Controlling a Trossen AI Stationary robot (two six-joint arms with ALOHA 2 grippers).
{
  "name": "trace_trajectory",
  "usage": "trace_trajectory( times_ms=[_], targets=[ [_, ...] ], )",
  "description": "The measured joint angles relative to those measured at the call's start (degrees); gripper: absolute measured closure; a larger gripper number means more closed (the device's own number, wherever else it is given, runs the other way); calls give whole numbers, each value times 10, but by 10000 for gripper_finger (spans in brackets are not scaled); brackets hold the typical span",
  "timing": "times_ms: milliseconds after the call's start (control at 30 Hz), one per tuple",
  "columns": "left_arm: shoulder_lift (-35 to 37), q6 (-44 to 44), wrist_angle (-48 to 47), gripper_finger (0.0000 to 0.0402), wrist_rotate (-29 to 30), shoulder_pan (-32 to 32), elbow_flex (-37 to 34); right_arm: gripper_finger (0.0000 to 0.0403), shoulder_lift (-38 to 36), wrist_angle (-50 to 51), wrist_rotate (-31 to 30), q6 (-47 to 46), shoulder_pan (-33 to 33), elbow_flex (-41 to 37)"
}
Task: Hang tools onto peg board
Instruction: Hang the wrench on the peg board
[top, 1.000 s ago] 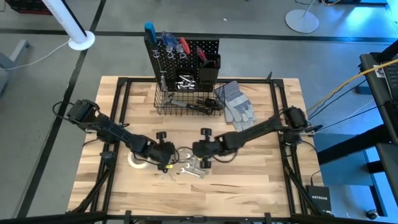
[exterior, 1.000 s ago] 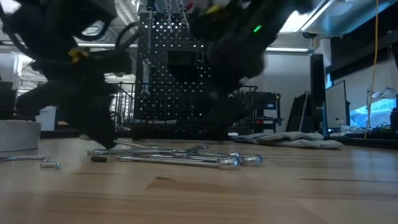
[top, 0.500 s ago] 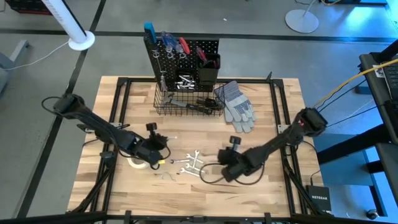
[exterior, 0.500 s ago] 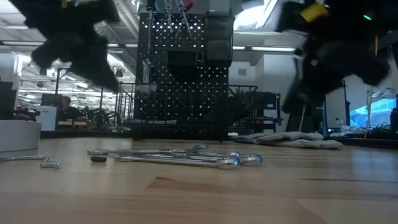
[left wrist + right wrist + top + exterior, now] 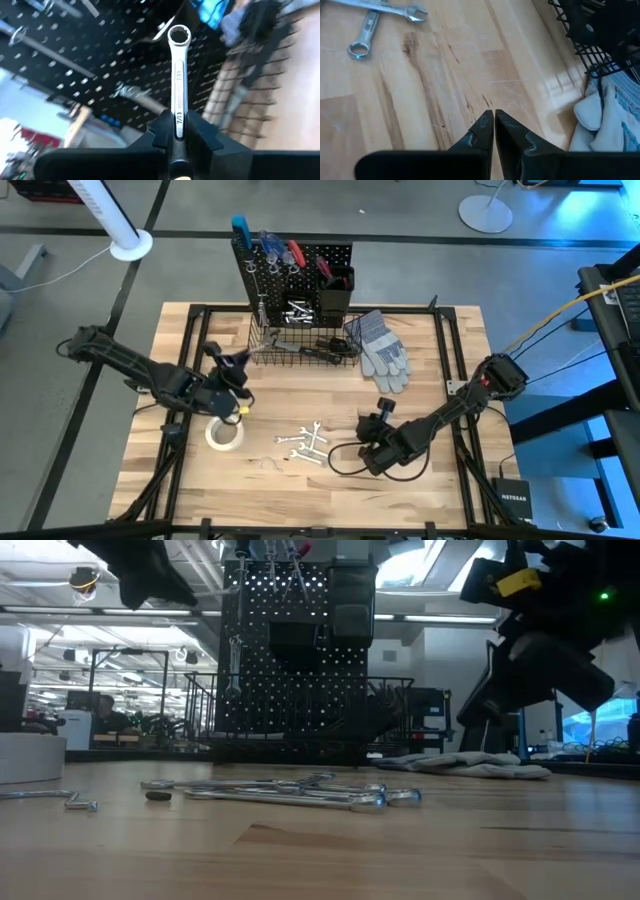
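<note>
Holding a silver wrench (image 5: 178, 95) tight between its fingers, the left tool (image 5: 228, 376) is up in the air just in front of the peg board (image 5: 300, 275), with the ring end of the wrench sticking out toward the black panel full of holes. The job now looks like slipping that ring over one of the silver hooks (image 5: 131, 92). To do it well, the arm should go slow, line the ring up right in front of the hook tip, push it on, and only let go once the wrench hangs by itself. It should stay clear of the wire basket (image 5: 303, 345) at the bottom. The right tool (image 5: 378, 442) is closed with nothing in it, waiting low over the worktop (image 5: 440, 490), near the other wrenches (image 5: 305, 445) that lie there beside the white tape roll (image 5: 223, 433)
</note>
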State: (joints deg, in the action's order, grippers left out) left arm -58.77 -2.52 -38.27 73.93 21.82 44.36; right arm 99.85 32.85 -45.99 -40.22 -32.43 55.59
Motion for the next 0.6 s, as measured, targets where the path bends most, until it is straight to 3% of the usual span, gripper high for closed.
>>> trace_trajectory(
  times_ms=[200, 600],
  targets=[
    [6, -6, -39, 372, 0, -60, -2, 379, 0, 0, -1, 0, 3, 0],
    [5, -30, -30, 374, -3, -134, -31, 379, 0, 0, -1, 1, 3, 0]
  ],
)
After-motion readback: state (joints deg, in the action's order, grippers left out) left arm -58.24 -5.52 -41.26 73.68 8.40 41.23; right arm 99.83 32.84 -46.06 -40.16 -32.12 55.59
